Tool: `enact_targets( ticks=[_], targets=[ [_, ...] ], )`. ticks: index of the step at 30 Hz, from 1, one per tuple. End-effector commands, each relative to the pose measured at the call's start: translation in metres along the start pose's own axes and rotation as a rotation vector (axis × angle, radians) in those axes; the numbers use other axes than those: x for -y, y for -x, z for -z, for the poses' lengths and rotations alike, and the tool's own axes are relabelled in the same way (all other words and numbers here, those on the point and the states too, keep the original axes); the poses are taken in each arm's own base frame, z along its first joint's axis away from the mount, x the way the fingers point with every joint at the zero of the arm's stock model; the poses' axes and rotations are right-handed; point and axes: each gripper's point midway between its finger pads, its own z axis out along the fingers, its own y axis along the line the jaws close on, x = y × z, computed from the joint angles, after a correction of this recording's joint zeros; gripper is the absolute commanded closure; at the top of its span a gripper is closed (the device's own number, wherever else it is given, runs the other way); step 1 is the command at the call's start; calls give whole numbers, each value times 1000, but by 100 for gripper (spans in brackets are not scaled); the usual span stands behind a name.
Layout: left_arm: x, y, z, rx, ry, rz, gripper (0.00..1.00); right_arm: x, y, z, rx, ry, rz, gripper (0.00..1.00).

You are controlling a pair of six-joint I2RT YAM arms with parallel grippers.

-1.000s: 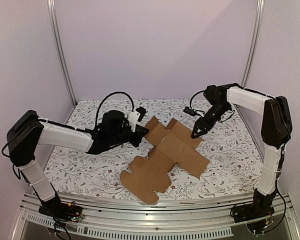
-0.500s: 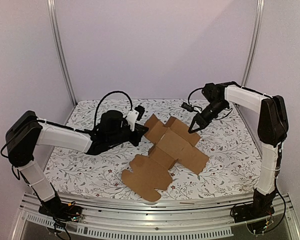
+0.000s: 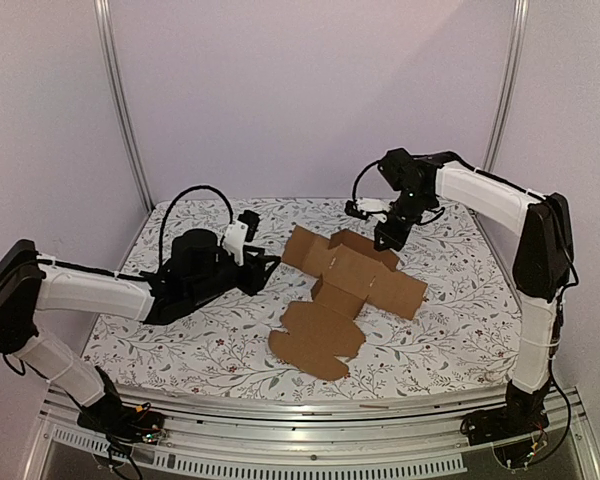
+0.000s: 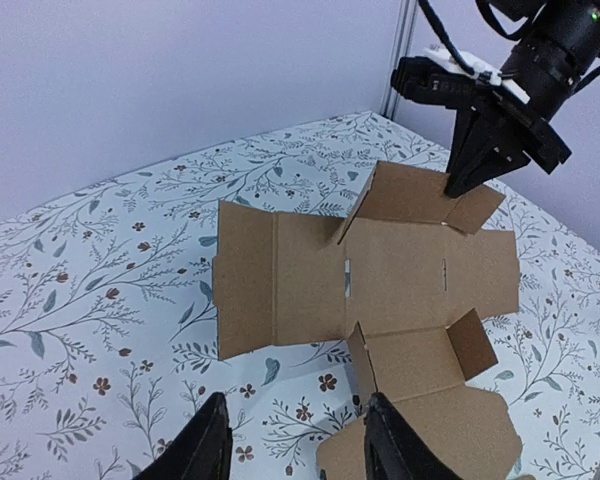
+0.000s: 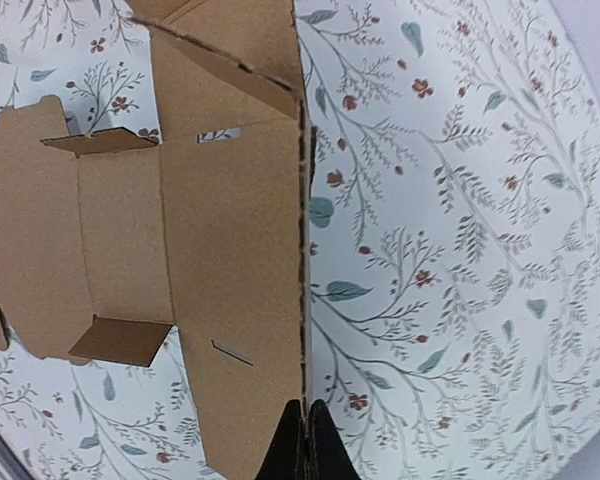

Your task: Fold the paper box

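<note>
The paper box lies mostly flat and unfolded on the floral table, a brown die-cut sheet with a few small flaps standing up. My right gripper is shut on the edge of its far panel, which is raised. In the right wrist view the thin cardboard edge runs straight into the closed fingertips. My left gripper is open to the left of the box and touches nothing. In the left wrist view its fingers frame cloth and the edge of a near box flap, with the paper box ahead and the right gripper pinching the far flap.
A floral cloth covers the table. Metal frame posts stand at the back corners, with plain walls behind. An aluminium rail runs along the near edge by the arm bases.
My left gripper has opened, let go of the box's left flap and pulled back to the left. My right gripper has shut on the far panel and drawn it up and back; the box shifted right.
</note>
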Motion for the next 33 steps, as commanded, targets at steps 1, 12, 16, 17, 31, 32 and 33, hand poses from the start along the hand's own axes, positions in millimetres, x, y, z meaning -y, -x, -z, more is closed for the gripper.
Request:
enact_targets(
  ticks=[1,12,16,17,31,32,33],
  targets=[
    [-30,2,36,94,137,125,54,32,52,56,8,-510,288,100],
    [-92,-97,64,27,378,308,51,-29,109,42,125,-1104,776,100],
    [-91,-110,57,26,354,325,51,-67,103,26,193,-1127,819,100],
    [-91,-113,56,16,355,322,51,-75,99,22,210,-1127,826,100],
    [-31,-119,14,75,13,161,50,-116,48,-19,246,-1091,895,100],
    [-26,-117,10,80,-7,150,50,-116,46,-20,249,-1087,890,100],
    [-20,-117,8,80,-29,137,50,-117,46,-21,250,-1085,889,100]
  ],
)
